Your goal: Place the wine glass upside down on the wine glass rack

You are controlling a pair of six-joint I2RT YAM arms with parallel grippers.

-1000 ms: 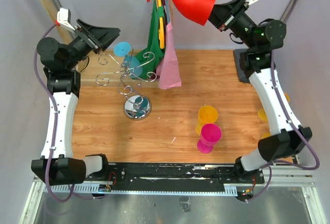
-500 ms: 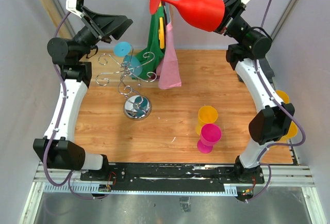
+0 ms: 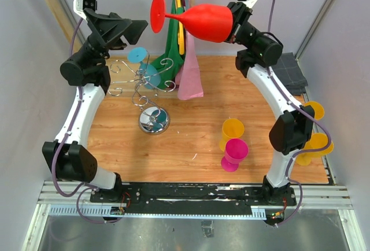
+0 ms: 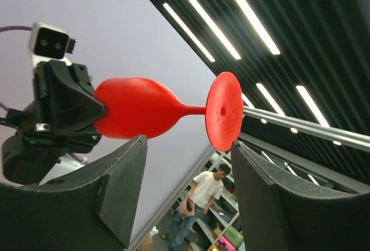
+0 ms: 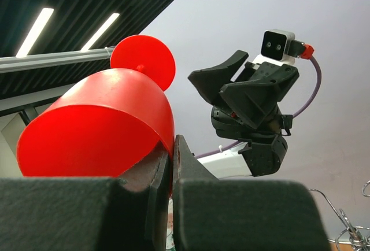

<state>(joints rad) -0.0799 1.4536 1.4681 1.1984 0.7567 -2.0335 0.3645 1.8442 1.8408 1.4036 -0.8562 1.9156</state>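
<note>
Wine glass (image 3: 202,22), red plastic: high above desk (image 3: 191,141), lying sideways, foot toward left arm.
Right gripper (image 3: 234,22): jaws pinched shut on bowl rim; leaves stem and foot free, likely for hand-over.
Left gripper (image 3: 134,30): jaws wide apart, empty, facing foot, not touching.
Rack (image 3: 144,80), chrome wire: on desk below left gripper, well apart from wine glass; blue glass (image 3: 137,54) hung on it.

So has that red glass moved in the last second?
Yes. The red wine glass has drifted left; its foot now sits left of the hanging green cloth.
</note>
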